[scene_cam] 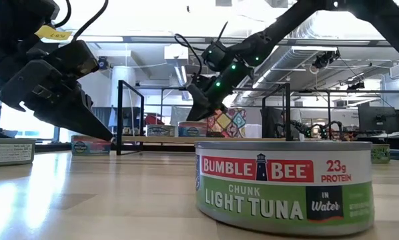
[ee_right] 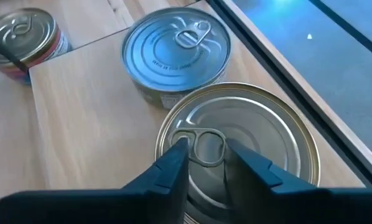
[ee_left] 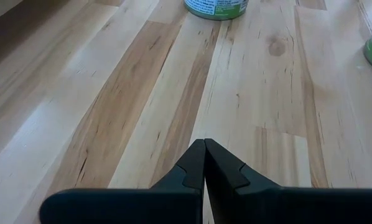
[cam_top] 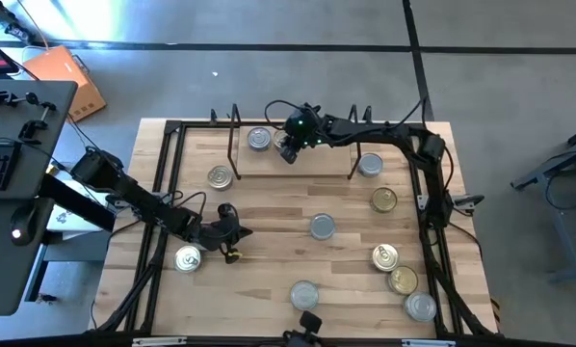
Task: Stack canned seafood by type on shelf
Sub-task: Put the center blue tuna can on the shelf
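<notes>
The shelf stands at the table's far side, a light board between black uprights. On it rest a silver tin with a ring pull and, right beside it, a gold-rimmed tin. My right gripper hangs slanting down over the gold-rimmed tin, its fingers a narrow gap apart with the ring pull between them. Another tin sits on the table just right of the shelf. My left gripper is shut low over the bare table at the left, holding nothing. Several more tins lie on the tabletop. My right gripper comes at the gold-rimmed tin's top from above, slanting down, with one fingertip on each side of the ring pull. I cannot tell whether the fingertips touch the lid or the ring. The tin rests flat on the shelf board.
Loose tins stand on the table: one at the left, one near my left arm, one in the middle, one at the near edge, and several at the right. Black frame rails run along the table's sides.
</notes>
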Controlling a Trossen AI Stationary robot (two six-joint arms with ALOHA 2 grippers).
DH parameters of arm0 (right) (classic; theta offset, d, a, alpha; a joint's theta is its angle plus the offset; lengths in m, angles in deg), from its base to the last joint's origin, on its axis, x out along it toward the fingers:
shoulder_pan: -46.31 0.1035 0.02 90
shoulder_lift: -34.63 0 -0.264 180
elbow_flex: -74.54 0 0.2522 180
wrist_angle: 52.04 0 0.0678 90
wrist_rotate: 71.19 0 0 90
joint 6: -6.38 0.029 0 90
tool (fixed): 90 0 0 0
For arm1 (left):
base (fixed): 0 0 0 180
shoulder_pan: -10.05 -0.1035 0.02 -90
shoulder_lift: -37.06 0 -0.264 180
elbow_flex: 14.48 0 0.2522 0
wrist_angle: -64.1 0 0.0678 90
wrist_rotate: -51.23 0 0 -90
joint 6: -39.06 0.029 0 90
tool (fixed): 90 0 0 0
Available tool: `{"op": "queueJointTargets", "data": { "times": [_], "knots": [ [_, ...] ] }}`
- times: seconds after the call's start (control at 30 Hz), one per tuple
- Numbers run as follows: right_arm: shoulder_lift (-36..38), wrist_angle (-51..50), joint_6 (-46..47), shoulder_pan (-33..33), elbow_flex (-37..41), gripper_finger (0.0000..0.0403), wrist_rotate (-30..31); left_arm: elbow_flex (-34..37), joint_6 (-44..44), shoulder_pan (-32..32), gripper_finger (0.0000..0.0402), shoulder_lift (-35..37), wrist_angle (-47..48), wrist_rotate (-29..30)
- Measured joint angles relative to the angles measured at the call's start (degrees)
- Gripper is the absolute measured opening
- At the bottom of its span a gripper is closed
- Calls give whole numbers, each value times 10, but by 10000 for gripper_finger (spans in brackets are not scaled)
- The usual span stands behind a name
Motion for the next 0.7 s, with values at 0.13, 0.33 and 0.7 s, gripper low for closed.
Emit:
{"op": "queueJointTargets", "data": {
  "times": [0.13,0.33,0.7],
  "knots": [
    [-1,2,0,-9,0,62,-2,0,1,0,0,0,0,0],
    [-1,0,0,-26,0,44,9,0,0,0,0,0,0,0],
    [-2,-20,0,-28,-8,41,14,0,-3,0,0,0,0,0]
  ]
}}
